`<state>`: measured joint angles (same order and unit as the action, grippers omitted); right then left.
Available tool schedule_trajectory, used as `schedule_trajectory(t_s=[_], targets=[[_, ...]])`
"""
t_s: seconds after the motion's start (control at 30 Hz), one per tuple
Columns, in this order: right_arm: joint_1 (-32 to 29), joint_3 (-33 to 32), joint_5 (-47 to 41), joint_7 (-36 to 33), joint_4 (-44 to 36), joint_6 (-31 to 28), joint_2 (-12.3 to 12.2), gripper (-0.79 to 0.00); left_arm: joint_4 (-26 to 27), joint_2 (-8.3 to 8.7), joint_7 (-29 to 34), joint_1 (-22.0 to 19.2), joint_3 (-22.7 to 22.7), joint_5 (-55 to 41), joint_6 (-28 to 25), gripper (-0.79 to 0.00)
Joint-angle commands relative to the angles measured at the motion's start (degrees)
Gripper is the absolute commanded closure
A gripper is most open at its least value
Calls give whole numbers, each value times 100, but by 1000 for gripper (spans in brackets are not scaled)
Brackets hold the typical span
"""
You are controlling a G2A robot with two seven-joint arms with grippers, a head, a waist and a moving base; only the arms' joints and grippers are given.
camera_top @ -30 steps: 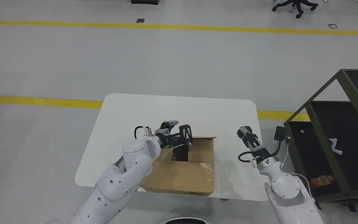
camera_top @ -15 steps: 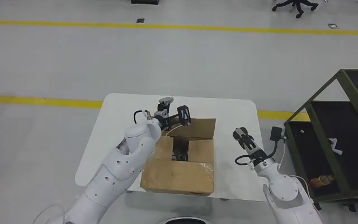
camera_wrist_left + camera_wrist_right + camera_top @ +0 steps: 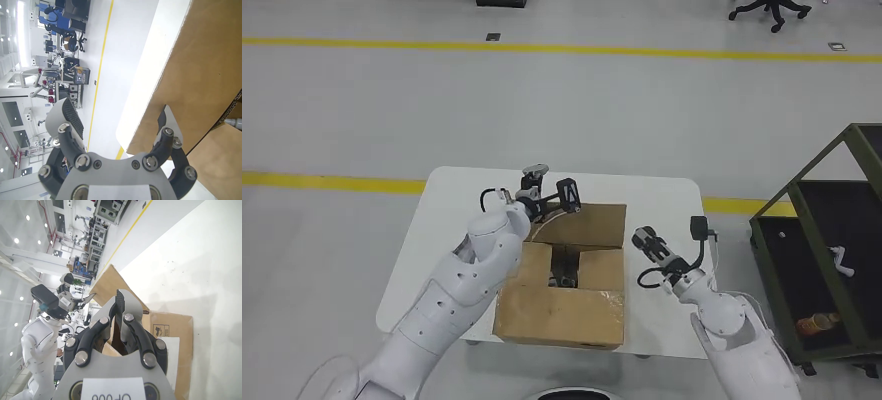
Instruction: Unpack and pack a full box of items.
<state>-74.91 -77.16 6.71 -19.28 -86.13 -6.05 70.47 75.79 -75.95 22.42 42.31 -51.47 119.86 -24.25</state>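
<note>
Overall light: bright and even in all three views.
Source: round ceiling lamps (image 3: 16, 240) in rows; a long bright strip (image 3: 21, 34) glows high in the hall in the left wrist view.
Glare: the white table (image 3: 151, 62) is burnt out to plain white there; the floor (image 3: 542, 110) is pale.
Shadows: few and soft; only the opening of the box (image 3: 560, 318) is dark.
Distortion: in the wrist views the yellow line (image 3: 102, 55) bends a little, and the hall leans at the borders.

The left gripper (image 3: 115, 105) is spread wide, its fingers (image 3: 72, 115) straddling the edge of a raised brown cardboard flap (image 3: 189, 75). One finger lies over the flap's face. The other stands clear of it, ribbed pad bare. The white desk (image 3: 151, 62) lies just beside the flap.
</note>
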Motion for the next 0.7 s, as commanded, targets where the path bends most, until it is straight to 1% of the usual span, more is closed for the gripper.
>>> schedule_trajectory(t_s=[0.0,0.17,0.4,0.53,0.67], targets=[[200,140,133,6,137,-79,20,0,61,7,5,51,-41,17,-22,-785],[622,470,193,-180,603,-143,81,0,154,23,15,135,-167,48,-75,-785],[1184,813,177,-137,1282,-162,188,0,394,53,-8,226,-378,64,-167,-785],[1449,933,124,-213,1638,-119,236,0,730,85,-29,413,-526,4,-236,-785],[1658,999,21,-223,1932,-39,281,0,1178,137,-38,750,-680,-24,-364,-785]])
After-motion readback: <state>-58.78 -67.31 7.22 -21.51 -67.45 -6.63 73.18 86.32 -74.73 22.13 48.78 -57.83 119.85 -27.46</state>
